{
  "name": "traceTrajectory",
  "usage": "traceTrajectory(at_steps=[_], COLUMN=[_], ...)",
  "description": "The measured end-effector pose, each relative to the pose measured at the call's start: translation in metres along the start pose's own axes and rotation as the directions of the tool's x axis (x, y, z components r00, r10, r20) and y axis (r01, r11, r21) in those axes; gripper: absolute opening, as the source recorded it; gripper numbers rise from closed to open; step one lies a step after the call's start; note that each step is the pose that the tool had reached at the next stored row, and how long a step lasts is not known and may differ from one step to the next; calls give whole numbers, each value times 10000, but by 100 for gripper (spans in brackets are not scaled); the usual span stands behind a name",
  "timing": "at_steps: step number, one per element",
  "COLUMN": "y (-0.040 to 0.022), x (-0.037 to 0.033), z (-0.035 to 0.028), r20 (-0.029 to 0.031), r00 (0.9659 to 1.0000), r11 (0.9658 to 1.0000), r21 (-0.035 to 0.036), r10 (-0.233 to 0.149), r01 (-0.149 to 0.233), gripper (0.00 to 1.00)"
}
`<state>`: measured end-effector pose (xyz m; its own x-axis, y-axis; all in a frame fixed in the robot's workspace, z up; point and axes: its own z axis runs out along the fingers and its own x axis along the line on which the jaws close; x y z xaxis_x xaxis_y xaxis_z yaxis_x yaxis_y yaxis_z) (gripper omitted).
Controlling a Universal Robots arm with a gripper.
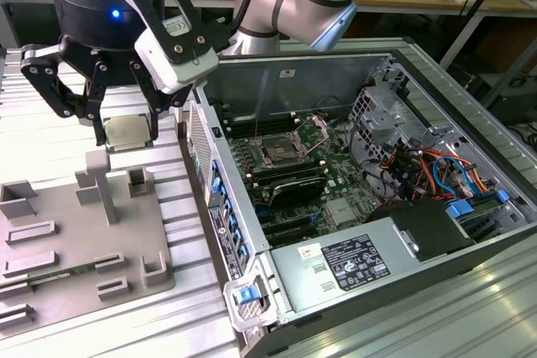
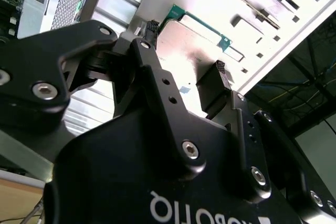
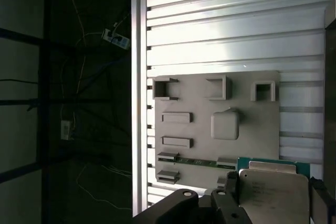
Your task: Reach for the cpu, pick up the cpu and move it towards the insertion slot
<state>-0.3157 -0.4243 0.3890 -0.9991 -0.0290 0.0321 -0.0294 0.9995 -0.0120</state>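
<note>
Exterior view, cpu [image 1: 126, 132]: held in the air, roughly level, above the far edge of the grey fixture plate [image 1: 75, 241]; on the exterior view's left of the open computer case [image 1: 377, 199].
State of gripper [image 1: 127, 123]: closed partway, clamped across two opposite edges of the cpu; nothing else held.
Second wrist view, fingertips [image 2: 219, 67]: black pads pressed against the green rim; pale metal top of the cpu [image 2: 184, 43] exposed between them.
First wrist view, cpu [image 3: 273, 195]: over the ribbed table [image 3: 220, 35], near one corner of the grey fixture plate [image 3: 199, 129]; apart from the square raised pad [image 3: 226, 124].
Position of insertion slot [image 1: 277, 154]: inside the case, on the green board; dark centre, shiny frame; well apart from the cpu.
Progress, as judged: reach and pick-up done; no contact between cpu and plate; transfer towards the slot not far along.
Handling, as judged: light, thin, rigid; smooth metal top probably slippery; underside probably fragile, not visible here.
Hold points, as judged: opposite edges only, as at present; no contact with top centre or underside; modest clamping force sufficient for so light a part.
Risk, as judged: slip or twist between the pads under a jolt.
</note>
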Motion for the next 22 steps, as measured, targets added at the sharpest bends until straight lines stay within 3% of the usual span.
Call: traceTrajectory(at_steps=[8, 10, 11, 22], y=[-2, -6, -7, -8], x=[-71, -223, -243, -293], z=[-2, -7, -8, -8], r20=[1, 0, -1, 0], r00=[10000, 10000, 10000, 10000], r11=[10000, 10000, 10000, 10000], r21=[-1, 0, 1, 1], r10=[2, 1, 1, 2], r01=[-2, -1, -1, -2], gripper=[55, 55, 55, 55])
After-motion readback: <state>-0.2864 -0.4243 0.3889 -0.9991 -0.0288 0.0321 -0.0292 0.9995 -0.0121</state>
